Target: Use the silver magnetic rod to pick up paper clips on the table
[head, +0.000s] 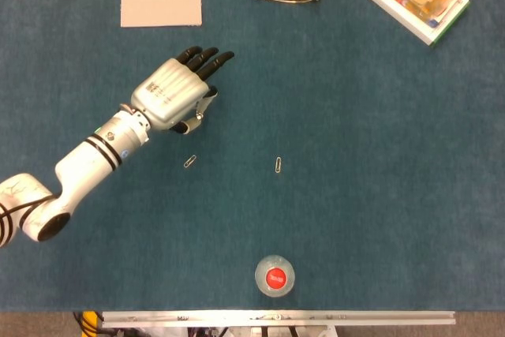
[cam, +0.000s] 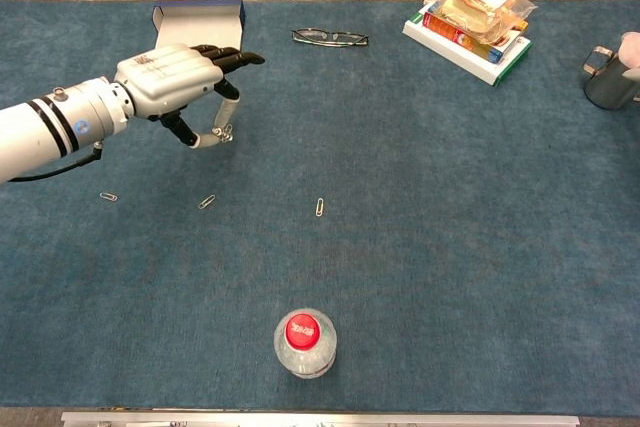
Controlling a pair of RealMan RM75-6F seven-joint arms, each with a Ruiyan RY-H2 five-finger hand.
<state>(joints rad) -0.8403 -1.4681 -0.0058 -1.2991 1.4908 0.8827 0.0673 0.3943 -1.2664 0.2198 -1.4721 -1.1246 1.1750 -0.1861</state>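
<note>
The left hand (cam: pixel 175 82) hangs above the table (cam: pixel 450 247), pinching the silver magnetic rod (cam: pixel 213 134) between thumb and a finger, other fingers extended. A small metal piece appears on the rod's tip, possibly one clip; too small to confirm. Three paper clips remain on the cloth: nearest clip (cam: pixel 206 202), middle clip (cam: pixel 319 207), far-left clip (cam: pixel 108 196). Judged early-stage. Right hand just visible at the right edge
</note>
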